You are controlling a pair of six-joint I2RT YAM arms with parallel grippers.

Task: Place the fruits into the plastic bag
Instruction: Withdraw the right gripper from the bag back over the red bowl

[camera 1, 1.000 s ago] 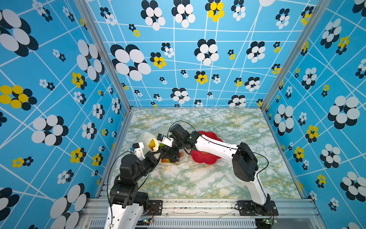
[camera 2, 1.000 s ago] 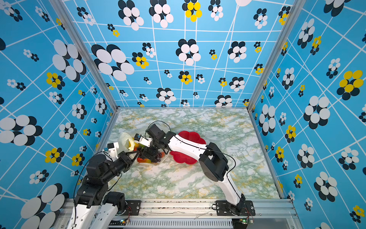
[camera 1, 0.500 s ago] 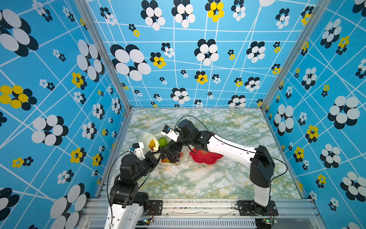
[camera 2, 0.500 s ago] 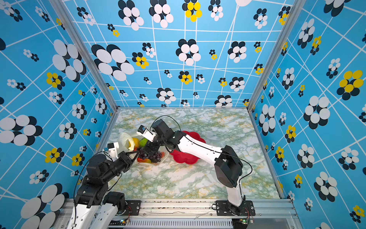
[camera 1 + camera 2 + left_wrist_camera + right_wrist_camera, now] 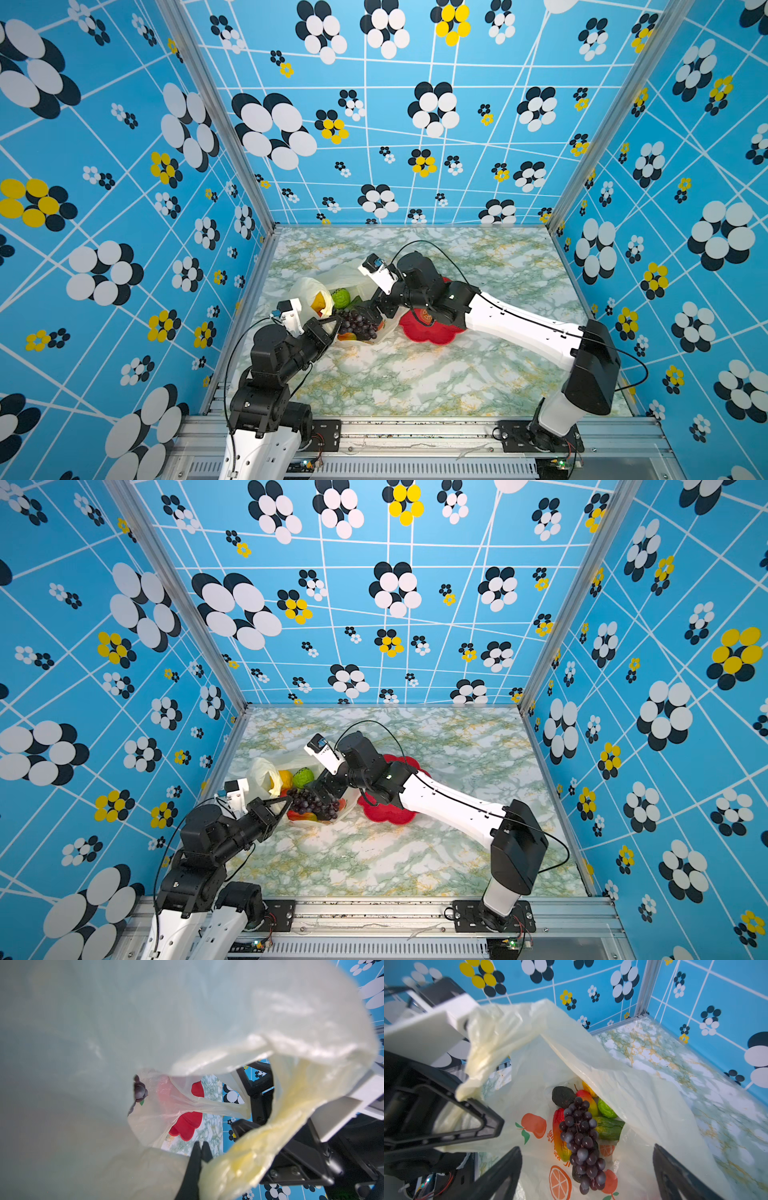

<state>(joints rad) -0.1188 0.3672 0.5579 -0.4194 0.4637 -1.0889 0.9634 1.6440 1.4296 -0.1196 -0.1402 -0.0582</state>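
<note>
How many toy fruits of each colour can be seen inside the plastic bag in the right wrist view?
Dark purple: 1, grape bunch
Green: 2, bumpy ball and cucumber
Near black: 2, upper avocado and lower avocado, partly under the grapes
Red-orange: 2, upper red-orange piece and lower red-orange piece
Yellow: 1, pepper-like piece
Total: 8

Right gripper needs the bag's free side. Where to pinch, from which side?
Probably pinch the plastic bag's loose upper rim by the grape bunch, entering from the open mouth: that edge is thin and lifted; left gripper holds the opposite handle.
</note>
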